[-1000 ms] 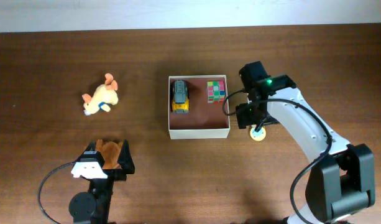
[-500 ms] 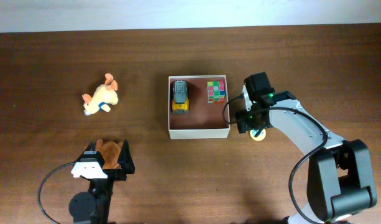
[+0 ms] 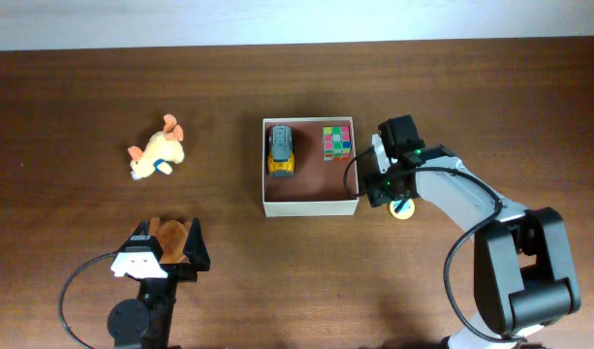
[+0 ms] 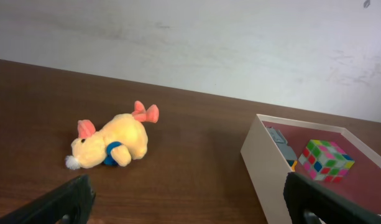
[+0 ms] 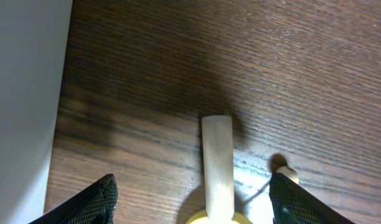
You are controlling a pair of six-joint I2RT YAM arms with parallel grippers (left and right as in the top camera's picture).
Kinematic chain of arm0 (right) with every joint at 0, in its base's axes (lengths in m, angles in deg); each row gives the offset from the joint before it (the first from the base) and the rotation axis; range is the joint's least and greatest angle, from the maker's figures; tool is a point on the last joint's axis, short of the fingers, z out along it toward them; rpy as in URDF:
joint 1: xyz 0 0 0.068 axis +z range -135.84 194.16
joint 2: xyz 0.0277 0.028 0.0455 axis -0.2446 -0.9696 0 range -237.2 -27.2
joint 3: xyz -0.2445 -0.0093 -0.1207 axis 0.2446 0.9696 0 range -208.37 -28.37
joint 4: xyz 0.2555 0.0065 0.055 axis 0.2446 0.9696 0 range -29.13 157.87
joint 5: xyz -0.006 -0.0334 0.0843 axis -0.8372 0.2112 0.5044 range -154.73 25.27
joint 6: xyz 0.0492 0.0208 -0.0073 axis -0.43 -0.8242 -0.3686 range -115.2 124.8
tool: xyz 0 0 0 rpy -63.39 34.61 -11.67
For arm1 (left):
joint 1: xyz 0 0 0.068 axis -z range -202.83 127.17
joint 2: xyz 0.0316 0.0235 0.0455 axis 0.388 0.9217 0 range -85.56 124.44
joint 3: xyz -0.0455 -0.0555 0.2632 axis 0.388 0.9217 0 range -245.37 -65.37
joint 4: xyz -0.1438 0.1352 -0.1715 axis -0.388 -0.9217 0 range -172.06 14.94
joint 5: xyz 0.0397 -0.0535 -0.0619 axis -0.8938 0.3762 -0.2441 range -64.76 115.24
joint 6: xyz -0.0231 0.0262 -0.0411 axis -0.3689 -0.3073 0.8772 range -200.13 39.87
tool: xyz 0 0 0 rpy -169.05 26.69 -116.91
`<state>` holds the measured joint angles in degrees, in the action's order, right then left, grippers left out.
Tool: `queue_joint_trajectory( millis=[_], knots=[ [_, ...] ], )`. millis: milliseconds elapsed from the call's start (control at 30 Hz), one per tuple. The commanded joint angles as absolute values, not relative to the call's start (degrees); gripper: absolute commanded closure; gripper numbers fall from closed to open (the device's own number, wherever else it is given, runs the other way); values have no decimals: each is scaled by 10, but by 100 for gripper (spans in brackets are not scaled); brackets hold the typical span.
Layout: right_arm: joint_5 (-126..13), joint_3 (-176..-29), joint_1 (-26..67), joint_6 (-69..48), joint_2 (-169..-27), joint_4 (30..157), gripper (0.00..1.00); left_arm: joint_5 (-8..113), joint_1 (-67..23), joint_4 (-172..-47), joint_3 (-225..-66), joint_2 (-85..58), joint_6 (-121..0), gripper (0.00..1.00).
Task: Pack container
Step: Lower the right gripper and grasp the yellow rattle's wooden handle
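Observation:
The container (image 3: 309, 207) sits mid-table, cream walls and reddish-brown inside, holding a yellow toy truck (image 3: 281, 150) and a colour cube (image 3: 336, 142). It also shows in the left wrist view (image 4: 265, 168) with the cube (image 4: 325, 159), and its wall shows in the right wrist view (image 5: 22, 93). My right gripper (image 3: 393, 194) hangs just right of the container, open (image 5: 193, 190), its fingers on either side of a small cream peg on a yellow disc (image 5: 216, 155), (image 3: 403, 208). My left gripper (image 3: 166, 254) is open (image 4: 193, 208) at the front left.
A yellow plush dog (image 3: 158, 153) lies on the table left of the container; it also shows in the left wrist view (image 4: 112, 144). A brown plush (image 3: 168, 231) lies at the left gripper in the overhead view. A small cream bead (image 5: 288, 176) lies by the peg.
My right arm has settled lower over the peg toy beside the container. The left arm and the toys have not moved.

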<state>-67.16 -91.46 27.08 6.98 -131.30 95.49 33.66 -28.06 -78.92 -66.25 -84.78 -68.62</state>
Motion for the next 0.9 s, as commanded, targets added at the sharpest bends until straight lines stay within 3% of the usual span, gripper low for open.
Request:
queue_joint_trajectory(
  millis=[0, 867],
  knots=[
    [-669, -907, 268, 76, -1331, 949, 27, 345, -281, -790, -659, -853, -695, 1],
    [-653, -905, 223, 73, -1348, 958, 54, 345, -281, -790, -659, -853, -695, 1]
  ],
)
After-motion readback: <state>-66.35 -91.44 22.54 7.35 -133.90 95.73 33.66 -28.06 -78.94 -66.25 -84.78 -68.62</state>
